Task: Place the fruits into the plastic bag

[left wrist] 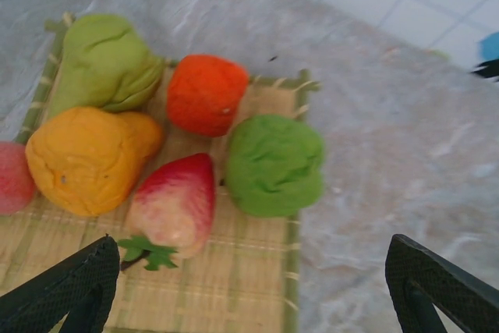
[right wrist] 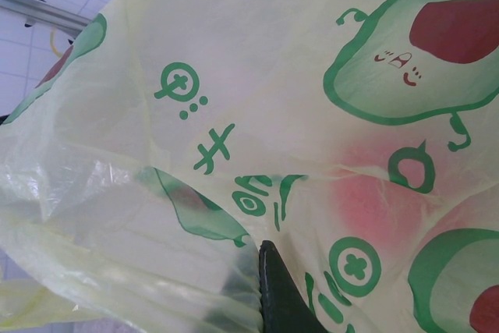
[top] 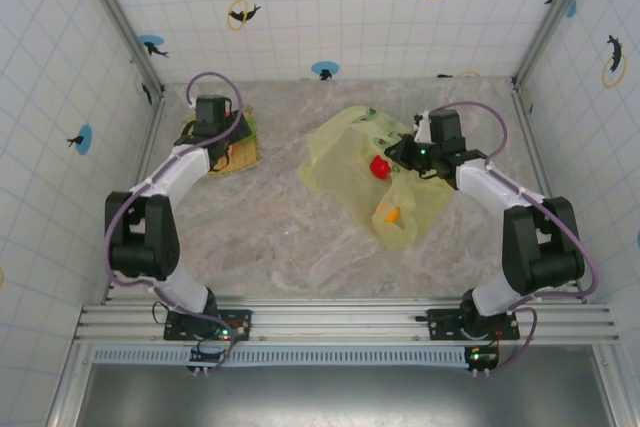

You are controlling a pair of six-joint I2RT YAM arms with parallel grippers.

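Several toy fruits lie on a tan woven mat (left wrist: 234,271): a yellow-green pear (left wrist: 105,60), an orange one (left wrist: 204,93), a bright green one (left wrist: 274,163), a yellow-orange one (left wrist: 87,160), a red-pink strawberry (left wrist: 175,202) and a red one (left wrist: 12,177) at the frame's edge. My left gripper (left wrist: 253,286) hovers open above the mat's near corner (top: 213,137), holding nothing. The yellow-green plastic bag (top: 345,162) lies mid-table with a red fruit (top: 380,167) and an orange fruit (top: 392,214) inside. My right gripper (top: 415,152) is shut on the bag's film (right wrist: 257,99); a red shape (right wrist: 374,193) glows through it.
The mat (top: 245,152) sits at the back left near the tiled wall. Bare marble tabletop (top: 270,227) stretches between mat and bag and toward the near edge. Metal frame posts stand at both back corners.
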